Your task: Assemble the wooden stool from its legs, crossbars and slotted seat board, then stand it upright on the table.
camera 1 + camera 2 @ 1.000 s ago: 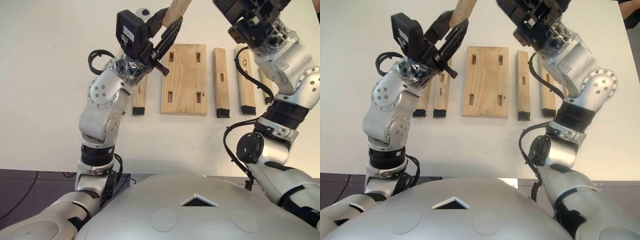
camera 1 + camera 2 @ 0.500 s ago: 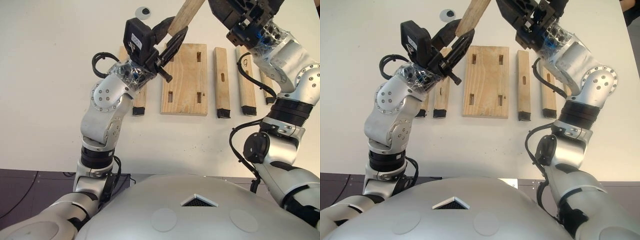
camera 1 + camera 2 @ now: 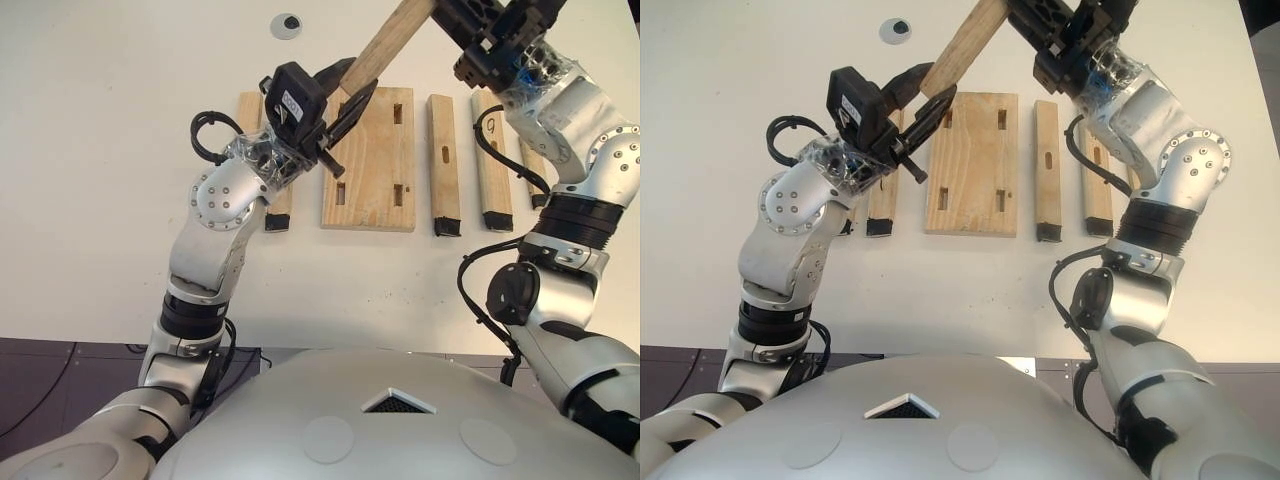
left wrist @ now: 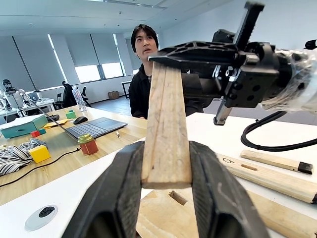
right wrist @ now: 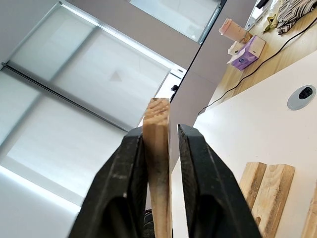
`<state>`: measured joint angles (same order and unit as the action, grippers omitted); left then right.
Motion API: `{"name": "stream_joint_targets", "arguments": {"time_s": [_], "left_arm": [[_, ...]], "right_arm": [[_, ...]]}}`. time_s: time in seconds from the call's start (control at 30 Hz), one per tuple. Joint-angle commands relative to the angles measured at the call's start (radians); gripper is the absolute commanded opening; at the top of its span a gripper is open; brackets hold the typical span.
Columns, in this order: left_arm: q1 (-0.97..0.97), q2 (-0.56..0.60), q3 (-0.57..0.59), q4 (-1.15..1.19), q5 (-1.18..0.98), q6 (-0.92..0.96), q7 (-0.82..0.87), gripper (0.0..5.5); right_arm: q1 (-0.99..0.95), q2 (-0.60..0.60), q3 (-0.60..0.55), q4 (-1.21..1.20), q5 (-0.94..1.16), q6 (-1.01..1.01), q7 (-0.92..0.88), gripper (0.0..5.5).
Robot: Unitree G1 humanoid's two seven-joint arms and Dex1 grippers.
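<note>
Wooden bar (image 3: 385, 45): slanted in the air above the slotted seat board (image 3: 368, 160). Lower end clamped in left gripper (image 3: 345, 82), upper end between the closing fingers of right gripper (image 3: 445, 10). Seat board flat on white table (image 3: 100, 150), with loose legs (image 3: 442, 160) alongside on both sides.

A round grey cable grommet (image 4: 43, 214) lies near a wooden desk (image 4: 59, 141) carrying a dark laptop (image 4: 96, 127), yellow block (image 4: 39, 152) and small tin (image 4: 88, 144).
</note>
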<state>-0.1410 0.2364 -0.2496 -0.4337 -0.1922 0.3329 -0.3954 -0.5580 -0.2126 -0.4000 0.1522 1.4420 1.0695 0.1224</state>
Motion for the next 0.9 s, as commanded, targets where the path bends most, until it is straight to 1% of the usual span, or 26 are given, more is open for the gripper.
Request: {"name": "stream_joint_targets", "arguments": {"time_s": [0.03,0.2,0.3,0.33,0.4,0.43,0.47,0.5,0.53,0.57,0.7,0.83,0.9], "left_arm": [[-0.004,-0.003,0.005,0.007,0.021,-0.021,0.003,1.24],[-0.008,-0.008,0.006,0.032,0.038,-0.021,0.007,1.24],[-0.003,-0.015,0.013,0.042,0.037,-0.018,0.009,1.24],[-0.001,-0.016,0.016,0.041,0.034,-0.013,0.008,1.6],[0.004,-0.018,0.022,0.041,0.033,-0.008,0.01,1.94],[0.006,-0.02,0.028,0.041,0.031,-0.005,0.015,2.03],[0.004,-0.028,0.041,0.044,0.031,0.0,0.03,2.24],[0.005,-0.032,0.053,0.043,0.03,0.005,0.04,2.28],[-0.001,-0.044,0.079,0.054,0.03,0.017,0.069,2.48],[-0.006,-0.052,0.105,0.064,0.031,0.026,0.095,2.53],[-0.02,-0.057,0.199,0.117,0.07,0.044,0.197,2.54],[0.0,-0.09,0.243,0.184,0.119,0.011,0.301,2.54],[-0.002,-0.109,0.293,0.222,0.084,-0.003,0.314,2.21]], "right_arm": [[-0.013,-0.011,-0.001,0.001,-0.031,-0.025,-0.026,0.45],[-0.004,0.012,-0.002,-0.021,-0.035,-0.056,-0.048,0.4],[-0.013,0.019,-0.002,-0.001,-0.075,-0.092,-0.064,0.4],[-0.014,0.021,0.005,0.002,-0.099,-0.106,-0.065,0.4],[-0.012,0.033,0.008,0.005,-0.139,-0.146,-0.078,0.39],[-0.009,0.033,0.015,0.008,-0.18,-0.177,-0.084,0.39],[0.001,0.023,0.027,0.009,-0.243,-0.221,-0.089,0.39],[0.006,0.018,0.038,0.009,-0.289,-0.252,-0.091,0.39],[0.022,0.005,0.042,-0.006,-0.339,-0.289,-0.089,0.39],[0.038,-0.002,0.04,-0.025,-0.37,-0.315,-0.087,0.39],[0.112,-0.039,0.02,-0.126,-0.45,-0.365,-0.069,0.39],[0.18,-0.087,0.023,-0.187,-0.524,-0.38,-0.037,0.39],[0.26,-0.065,0.045,-0.281,-0.539,-0.365,-0.057,0.39]]}}
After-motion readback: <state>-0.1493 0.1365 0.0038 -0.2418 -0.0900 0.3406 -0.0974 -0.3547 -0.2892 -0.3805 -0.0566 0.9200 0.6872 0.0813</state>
